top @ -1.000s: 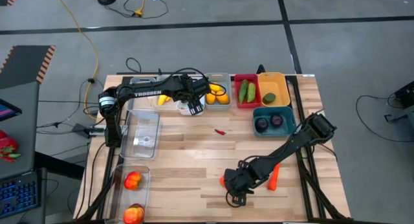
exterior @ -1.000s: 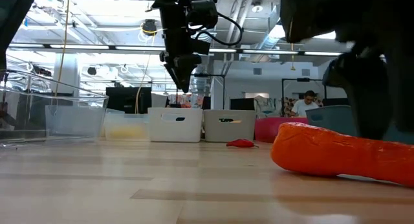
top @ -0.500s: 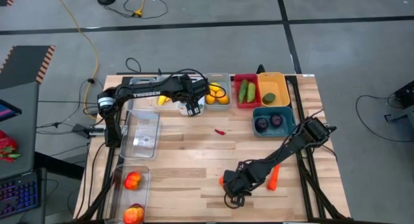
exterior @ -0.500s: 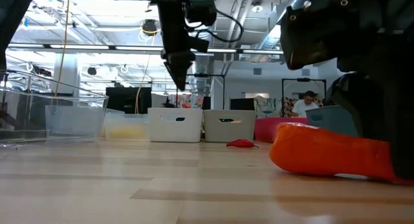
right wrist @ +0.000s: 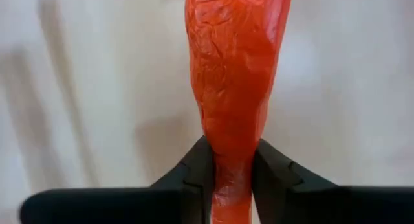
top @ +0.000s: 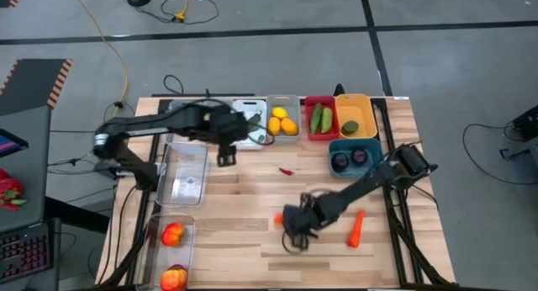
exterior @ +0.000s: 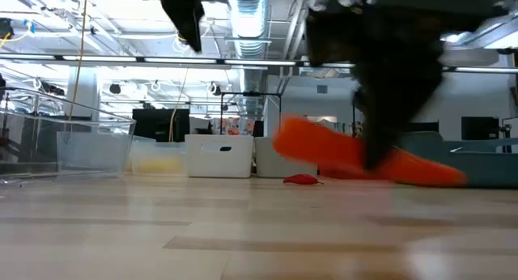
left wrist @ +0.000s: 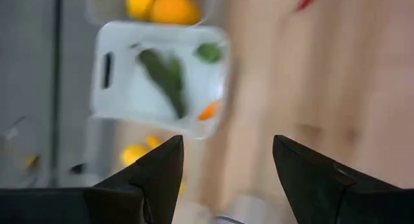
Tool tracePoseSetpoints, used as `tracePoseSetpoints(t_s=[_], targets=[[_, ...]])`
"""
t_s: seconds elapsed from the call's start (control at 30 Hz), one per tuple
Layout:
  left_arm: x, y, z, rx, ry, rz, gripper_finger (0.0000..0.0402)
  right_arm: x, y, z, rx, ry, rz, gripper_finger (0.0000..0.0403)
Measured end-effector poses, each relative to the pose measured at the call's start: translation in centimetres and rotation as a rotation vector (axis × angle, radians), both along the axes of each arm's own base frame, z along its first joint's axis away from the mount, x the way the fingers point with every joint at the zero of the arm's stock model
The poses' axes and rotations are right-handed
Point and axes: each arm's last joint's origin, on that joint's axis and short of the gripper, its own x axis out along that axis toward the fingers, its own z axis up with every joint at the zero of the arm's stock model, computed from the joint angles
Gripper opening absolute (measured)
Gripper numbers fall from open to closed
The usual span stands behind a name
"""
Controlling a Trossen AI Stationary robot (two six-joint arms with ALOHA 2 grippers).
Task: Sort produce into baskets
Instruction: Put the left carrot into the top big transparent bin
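My right gripper (top: 291, 229) is shut on an orange carrot (right wrist: 236, 68) over the near middle of the table; in the low view the carrot (exterior: 324, 146) shows tilted beside the blurred gripper. A second carrot (top: 356, 228) lies flat on the wood to its right. My left gripper (top: 225, 156) hangs open and empty above the table, near the white basket (top: 248, 123). In the left wrist view that basket (left wrist: 123, 88) holds green pieces and an orange bit. A small red chili (top: 286, 170) lies on the bare wood. My right gripper pinches the carrot between its two fingers (right wrist: 272, 172), on its narrower part (right wrist: 230, 160). The fingers slant steeply down from above and lie across the carrot. The thick end (exterior: 287, 138) is tipped up, and the carrot looks lifted off the table.
Along the far edge stand a grey basket of yellow and orange fruit, a red one with cucumbers (top: 320, 119) and an orange-yellow one (top: 355, 116). The teal basket (top: 373, 162) holds purple rounds. Clear baskets (top: 187, 169) line the left edge, one with red-yellow fruit (top: 171, 235).
My left gripper has risen and swung from over the white basket toward the table's left and near side. My right gripper has taken hold of the carrot and moved it toward the left and far edge. The carrot, flat on the wood before, now has its thick end tipped up.
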Motion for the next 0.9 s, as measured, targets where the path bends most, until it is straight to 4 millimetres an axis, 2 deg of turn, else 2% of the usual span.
tracePoseSetpoints(t_s=[0.13, 0.23, 0.37, 0.57, 0.7, 0.9], targets=[[-2.0, -2.6, 2.4, -0.122, -0.133, -0.047, 0.0226, 1.2, -2.2, 1.9, -0.033, -0.119, 0.010, 0.0131], [-3.0, -4.4, 3.4, -0.189, -0.192, -0.084, 0.0226, 2.3, -3.8, 3.1, -0.048, -0.228, 0.046, 0.0135], [-3.5, -6.5, 3.9, -0.226, -0.220, -0.127, 0.0226, 3.8, -5.9, 4.8, -0.092, -0.393, 0.085, 0.0118], [-3.0, -9.4, 4.1, -0.244, -0.270, -0.237, 0.0226, 5.5, -8.2, 6.5, -0.161, -0.587, 0.132, 0.0108], [-3.1, -10.5, 4.1, -0.261, -0.274, -0.258, 0.0226, 6.0, -9.1, 7.0, -0.213, -0.646, 0.166, 0.0115], [-3.3, -11.1, 4.1, -0.315, -0.293, -0.172, 0.0226, 6.7, -9.9, 7.9, -0.263, -0.757, 0.188, 0.0117]])
